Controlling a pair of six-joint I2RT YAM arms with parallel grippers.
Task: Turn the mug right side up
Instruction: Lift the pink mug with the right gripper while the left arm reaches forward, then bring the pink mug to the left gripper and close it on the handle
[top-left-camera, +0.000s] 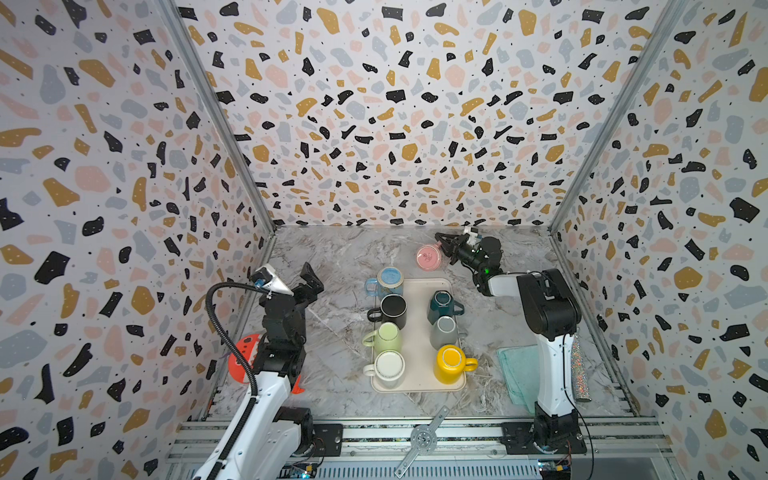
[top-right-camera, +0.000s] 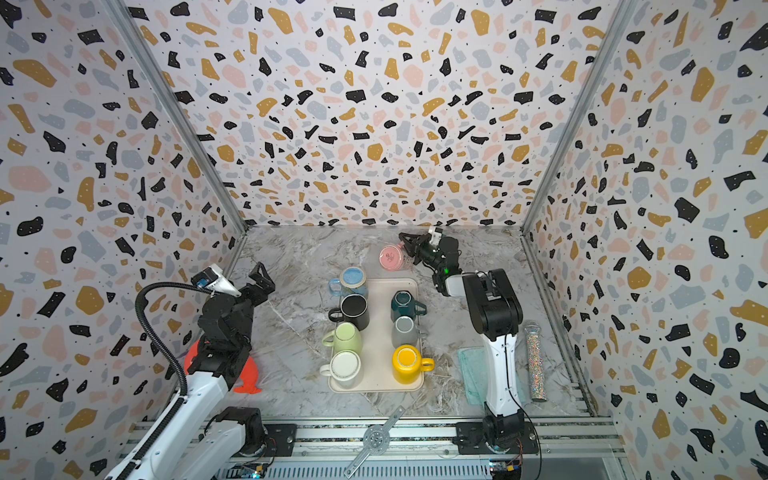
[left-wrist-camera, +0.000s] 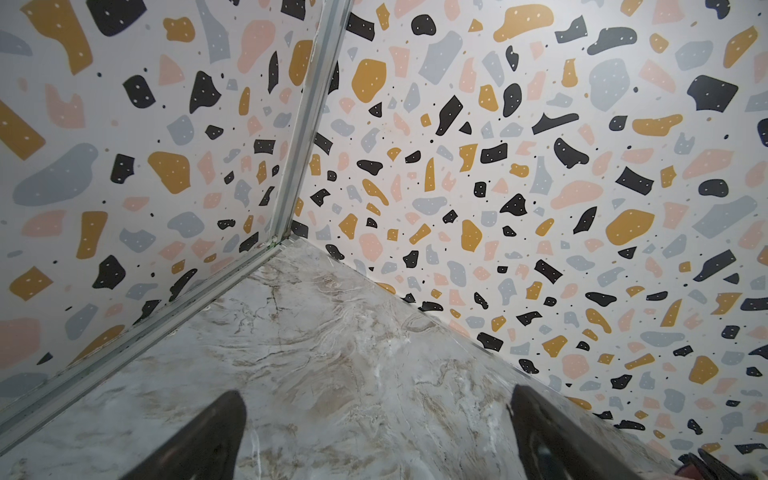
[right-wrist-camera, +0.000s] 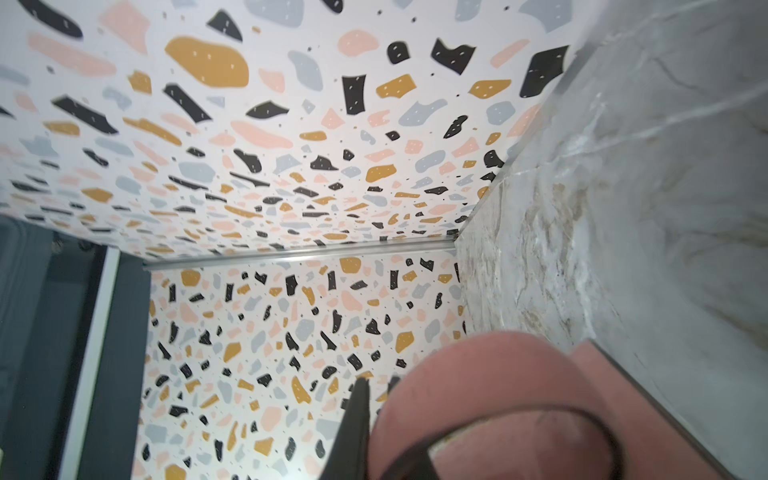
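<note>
The pink mug (top-left-camera: 429, 257) is held tipped sideways near the bench (top-left-camera: 332, 257) back edge, just behind the tray (top-left-camera: 419, 384). The right gripper (top-left-camera: 445, 249) is clamped on it. The left gripper (top-left-camera: 311, 279) is spread apart over bare bench toward the left edge. Seven mugs are carried in the tray.

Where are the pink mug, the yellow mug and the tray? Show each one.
pink mug (top-left-camera: 429, 257): in a top view, on its round face toward the camera.
yellow mug (top-left-camera: 451, 359): in a top view, on its upper face.
tray (top-left-camera: 417, 328): in a top view, on its bare middle.
</note>
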